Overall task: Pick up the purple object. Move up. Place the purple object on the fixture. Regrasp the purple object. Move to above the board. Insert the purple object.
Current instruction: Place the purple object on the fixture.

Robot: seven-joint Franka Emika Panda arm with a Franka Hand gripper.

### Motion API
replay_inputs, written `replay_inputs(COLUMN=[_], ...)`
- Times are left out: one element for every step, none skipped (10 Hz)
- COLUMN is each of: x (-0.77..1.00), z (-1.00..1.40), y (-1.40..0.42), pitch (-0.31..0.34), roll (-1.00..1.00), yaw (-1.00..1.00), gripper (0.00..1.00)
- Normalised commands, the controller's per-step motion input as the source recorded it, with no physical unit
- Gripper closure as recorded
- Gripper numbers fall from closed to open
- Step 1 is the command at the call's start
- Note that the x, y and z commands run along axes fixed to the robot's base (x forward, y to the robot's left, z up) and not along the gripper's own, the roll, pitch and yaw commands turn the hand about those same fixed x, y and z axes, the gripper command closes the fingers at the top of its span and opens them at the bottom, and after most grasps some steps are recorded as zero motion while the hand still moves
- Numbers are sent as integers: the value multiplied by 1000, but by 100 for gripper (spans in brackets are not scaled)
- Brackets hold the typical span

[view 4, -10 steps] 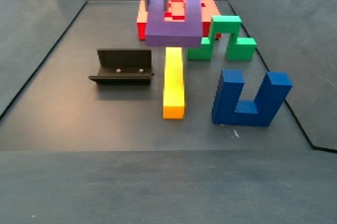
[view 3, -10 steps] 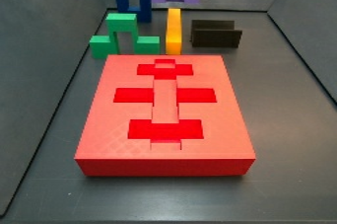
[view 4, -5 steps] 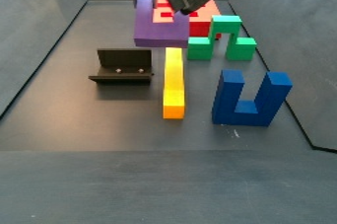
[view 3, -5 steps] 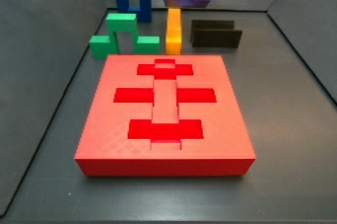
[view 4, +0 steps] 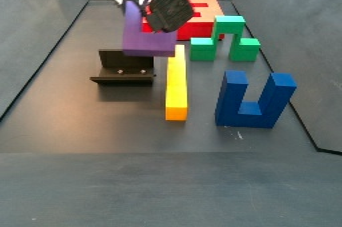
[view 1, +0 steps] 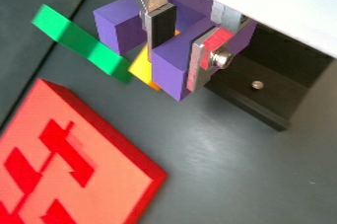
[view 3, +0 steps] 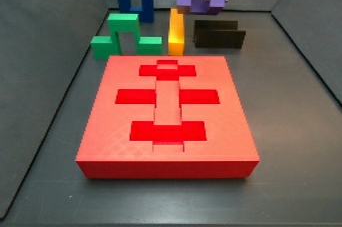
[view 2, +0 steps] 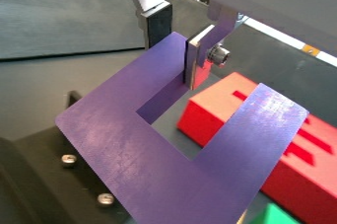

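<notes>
So the claw [view 1: 184, 42] is gripping one prong of the purple object [view 1: 158, 45], with the silver fingers [view 2: 200, 55] pinching that prong from both sides. In both side views the purple object [view 4: 144, 33] is hanging in the air just above the fixture [view 4: 123, 71], clear of the tabletop [view 4: 107, 121]. In a wrist view the U's two prongs are reaching out toward the board [view 2: 270, 134], base end over the fixture [view 2: 79, 169]. The yellow bar [view 4: 175, 83] is lying just beside the fixture.

fixture [view 4: 127, 69] partly behind purple object [view 4: 144, 33]
</notes>
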Motion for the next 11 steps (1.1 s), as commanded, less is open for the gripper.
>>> replay_inputs(x=[1000,1000,1000,989,929,866,900,929,897,777,666], z=[-97,-89,-126,-186,-297,-309,-294,-237,-194,-77,-26], y=[177,123,0,-31,-40,0,0,0,0,0,0], pitch=[97,123,131,97,17,37,20,6,0,0,0], roll=[137,163,49,9,0,-126,-63,-54,-63,-106,-189], yaw=[109,129,83,14,49,74,17,26,40,26,0], gripper=[100,100,100,100,100,100,100,100,100,100,100])
